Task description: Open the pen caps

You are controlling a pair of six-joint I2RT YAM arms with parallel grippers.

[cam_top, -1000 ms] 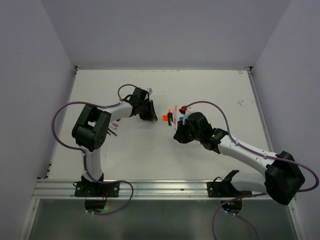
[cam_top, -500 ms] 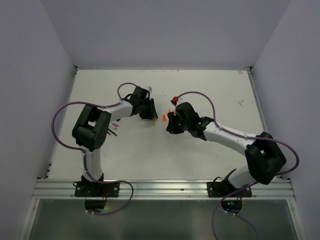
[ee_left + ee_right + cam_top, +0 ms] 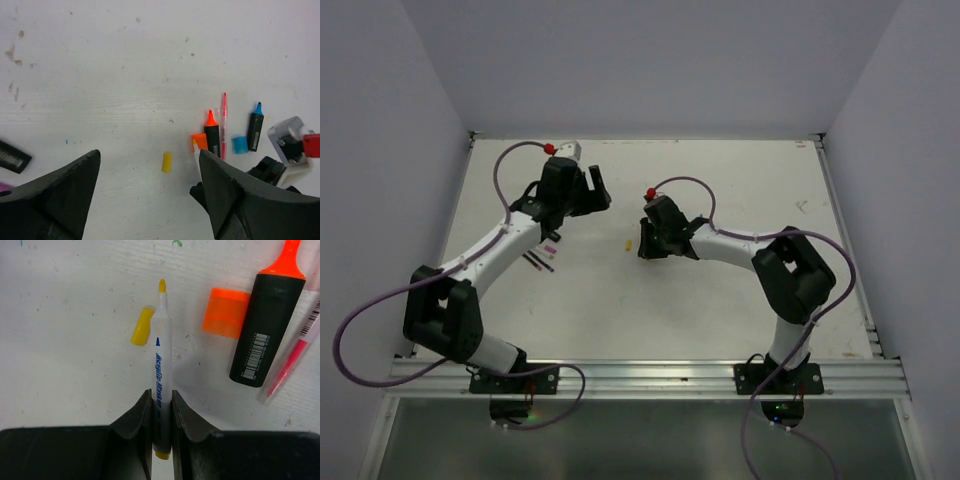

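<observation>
Uncapped pen [image 3: 161, 360] being clamped by right gripper [image 3: 161, 395]

Its yellow cap [image 3: 142, 326] is lying just beside the tip; orange cap [image 3: 226, 311] and blue cap [image 3: 240, 144] are lying loose nearby. The left gripper [image 3: 149, 157] is hovering, jaws wide apart, seemingly empty

a loose cap [image 3: 142, 326] lies just left of the pen [image 3: 161, 370].

On the white table [image 3: 100, 75] you see, side by side, a white acrylic marker [image 3: 161, 370] with yellow nib, an orange-nibbed black highlighter [image 3: 265, 330], a thin pink pen [image 3: 223, 125] and a blue-nibbed black highlighter [image 3: 254, 132]; brown stains [image 3: 12, 52] lie well apart from them
</observation>
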